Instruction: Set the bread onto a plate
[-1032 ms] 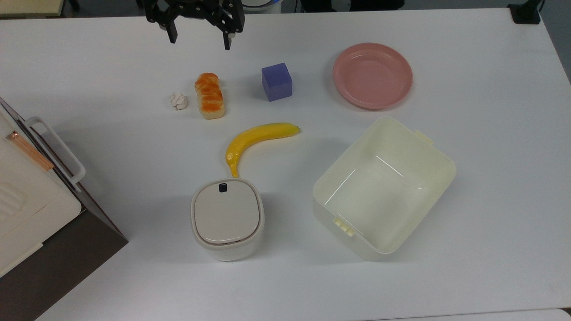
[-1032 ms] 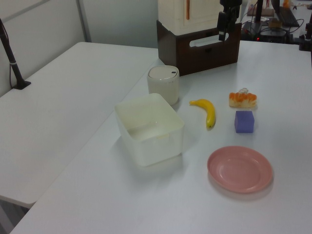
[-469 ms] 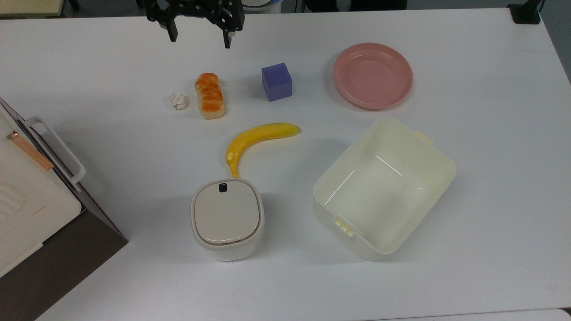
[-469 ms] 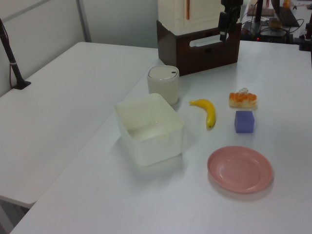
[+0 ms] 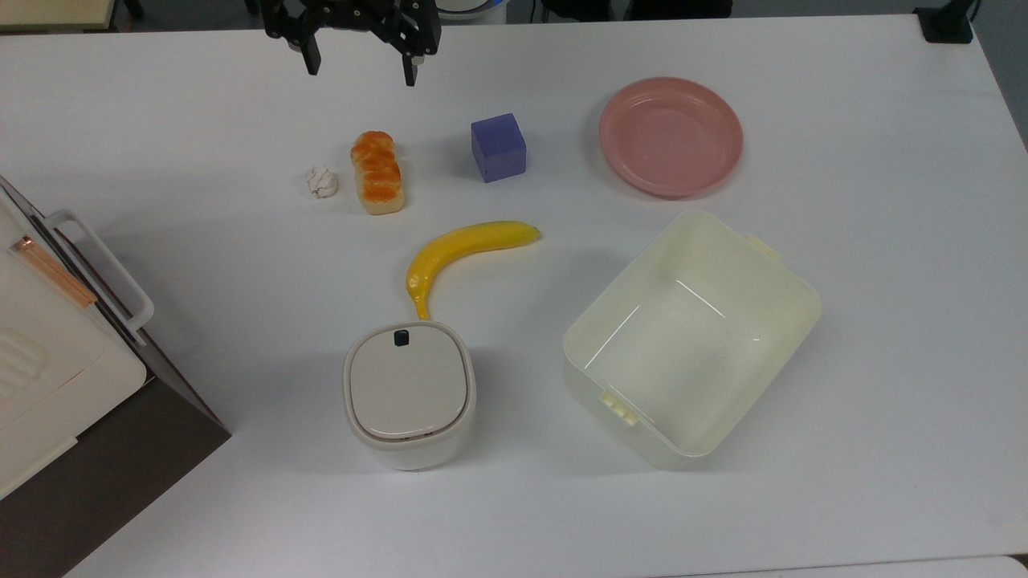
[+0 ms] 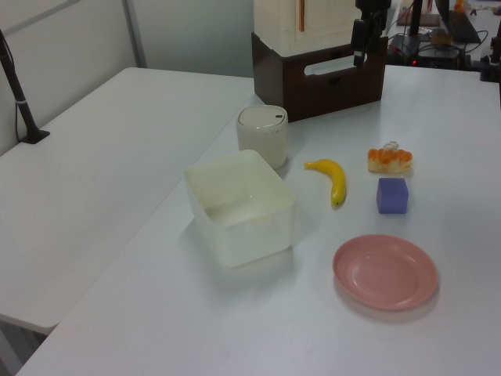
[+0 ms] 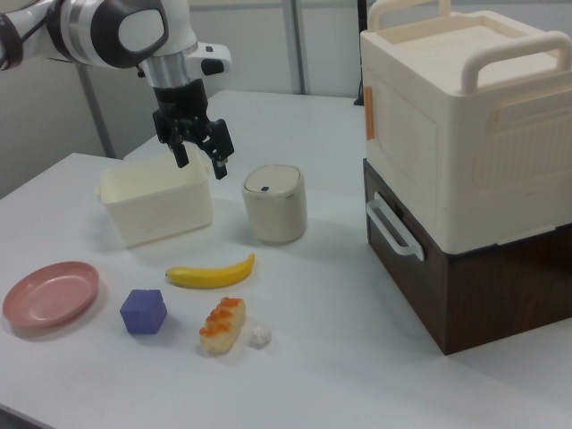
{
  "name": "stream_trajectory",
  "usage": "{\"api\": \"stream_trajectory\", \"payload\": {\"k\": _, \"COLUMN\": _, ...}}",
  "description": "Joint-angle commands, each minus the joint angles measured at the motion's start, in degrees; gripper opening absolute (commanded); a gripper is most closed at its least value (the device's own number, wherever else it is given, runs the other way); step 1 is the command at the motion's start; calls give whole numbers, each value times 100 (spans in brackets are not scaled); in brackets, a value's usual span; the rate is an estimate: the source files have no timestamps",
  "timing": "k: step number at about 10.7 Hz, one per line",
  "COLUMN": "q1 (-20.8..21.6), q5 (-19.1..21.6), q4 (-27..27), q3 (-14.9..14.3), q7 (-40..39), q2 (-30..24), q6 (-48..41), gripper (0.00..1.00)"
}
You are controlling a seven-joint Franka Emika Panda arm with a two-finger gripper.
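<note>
We see a wide white tabletop (image 5: 883,337) filling the top view, and on it, at the lower left edge of the top view, a cream plastic case with handles sitting on a dark brown box (image 5: 56,377), which stands large at the right of the right view. Next in size is the large cream rectangular tub (image 5: 692,337), open and set at an angle in the lower right of the top view. Above it, in the upper right of the top view, lies the round shallow pink plate (image 5: 671,136), with nothing on it. Near the bottom centre of the top view stands a squat off-white lidded canister (image 5: 409,392) with a small dark button on its lid, and just above it the curved yellow banana (image 5: 466,250), its stem tip close to the canister's rim. The robot's black two-finger hand (image 5: 359,71) hangs at the upper edge of the top view, left of centre, its fingers spread wide apart and gripping nothing; in the right view we see it well above the tabletop. The small purple cube (image 5: 499,147) sits between the plate and the small oblong bread loaf with pale yellow sides and a glossy orange-brown top (image 5: 377,172), which lies on the tabletop below the hand, well apart from the plate. Just beside the bread, on the top view's left, is a small white wad of paper (image 5: 321,182).
</note>
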Motion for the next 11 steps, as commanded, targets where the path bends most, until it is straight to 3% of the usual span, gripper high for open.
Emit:
{"api": "stream_trajectory", "payload": {"k": 1, "q1": 123, "q5": -130, "q4": -213, "q3": -28, "q7": -21, "q2": -230, "q6": 38, "gripper": 100}}
{"api": "stream_trajectory", "payload": {"k": 6, "q1": 132, "q5": -139, "q4": -292, "q3": -19, "q7": -92, "q2": -239, "q6": -145, "gripper": 100}}
{"api": "stream_trajectory", "payload": {"k": 9, "q1": 517, "q5": -577, "q4": -520, "q3": -10, "q7": -215, "q2": -142, "q6": -243, "gripper": 100}}
{"api": "stream_trajectory", "payload": {"k": 11, "q1": 518, "q5": -587, "q4": -512, "q3": -10, "q7": -267, "q2": -63, "q6": -217, "gripper": 100}}
